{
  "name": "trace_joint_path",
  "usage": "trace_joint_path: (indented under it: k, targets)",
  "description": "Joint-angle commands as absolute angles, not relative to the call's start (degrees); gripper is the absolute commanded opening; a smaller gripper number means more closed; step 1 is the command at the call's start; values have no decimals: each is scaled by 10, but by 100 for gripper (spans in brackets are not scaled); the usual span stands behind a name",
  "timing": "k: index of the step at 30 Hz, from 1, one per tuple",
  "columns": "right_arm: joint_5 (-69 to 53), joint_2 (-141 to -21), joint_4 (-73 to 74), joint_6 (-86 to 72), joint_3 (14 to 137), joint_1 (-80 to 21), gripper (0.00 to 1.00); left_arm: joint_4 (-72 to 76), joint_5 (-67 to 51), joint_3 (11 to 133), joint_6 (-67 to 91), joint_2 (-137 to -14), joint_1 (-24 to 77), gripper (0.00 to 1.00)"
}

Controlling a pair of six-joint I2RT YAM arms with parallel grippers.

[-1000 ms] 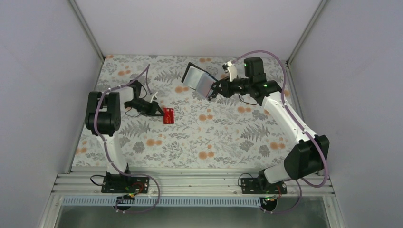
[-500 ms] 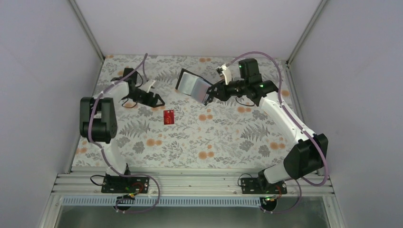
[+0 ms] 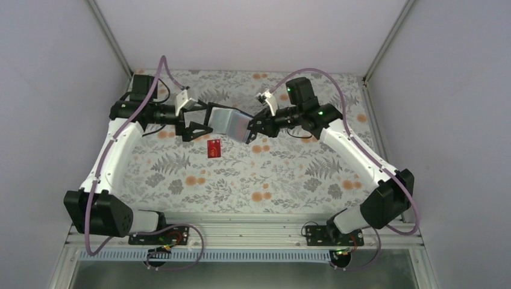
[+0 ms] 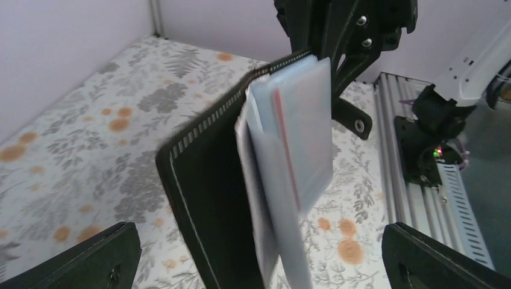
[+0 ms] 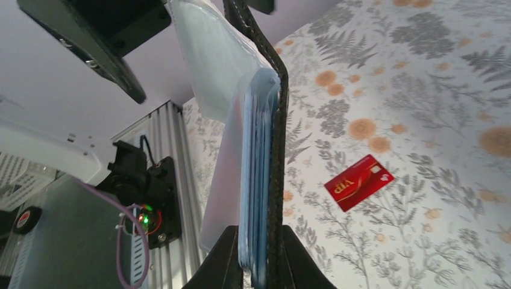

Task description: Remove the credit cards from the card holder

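Note:
The card holder (image 3: 229,123) hangs in the air above the middle of the table, spread open with its light blue inner sleeves (image 4: 301,132) showing. My right gripper (image 3: 252,127) is shut on its right end, pinching the black cover (image 5: 277,180) and the sleeves together. From the left, my left gripper (image 3: 205,122) stands wide open, one finger on each side of the holder's free end without touching it. In the left wrist view a thin red card edge (image 4: 286,144) shows inside a sleeve. One red credit card (image 3: 213,148) lies flat on the table below the holder.
The flowered tablecloth (image 3: 271,174) covers the table, with grey walls on three sides. An aluminium rail (image 3: 253,232) with both arm bases runs along the near edge. The loose red card (image 5: 358,182) lies below and between the two grippers.
My left gripper moved away from the red card on the table, rose, swung right to the holder and opened wide. My right gripper carried the holder leftward.

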State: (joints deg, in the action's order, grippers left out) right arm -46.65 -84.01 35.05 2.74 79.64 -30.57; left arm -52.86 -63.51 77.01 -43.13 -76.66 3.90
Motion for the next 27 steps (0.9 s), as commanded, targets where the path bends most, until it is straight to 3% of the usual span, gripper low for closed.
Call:
trace_joint_path:
  k: [1, 6, 7, 9, 11, 12, 14, 16, 17, 21, 25, 27]
  targets:
    - [-479, -829, 351, 49, 813, -342, 4, -507, -617, 754, -418, -770, 67, 100]
    - [-488, -818, 350, 59, 812, -359, 4, -470, -543, 745, -374, -772, 95, 100]
    - [-489, -815, 347, 60, 809, -359, 4, -484, -552, 749, -381, -774, 97, 93]
    - [-485, -810, 341, 59, 806, -360, 4, -516, -581, 758, -406, -775, 99, 64]
    - [-481, -809, 332, 54, 807, -359, 4, -547, -620, 764, -429, -772, 101, 21]
    - [-478, -810, 321, 48, 805, -360, 4, -555, -638, 763, -432, -769, 102, 6]
    - [-465, -811, 281, 20, 797, -360, 10, -560, -664, 761, -431, -764, 103, 3]
    - [-439, -819, 227, -31, 786, -363, 43, -551, -682, 763, -410, -761, 103, 2]
    - [-430, -826, 207, -44, 782, -368, 49, -537, -685, 764, -388, -760, 103, 3]
    - [-379, -846, 140, -79, 779, -401, 63, -500, -690, 781, -332, -762, 103, 2]
    - [-328, -863, 115, -101, 794, -421, 98, -499, -711, 786, -321, -768, 103, 2]
    - [-294, -868, 115, -109, 805, -431, 99, -499, -712, 784, -319, -768, 103, 2]
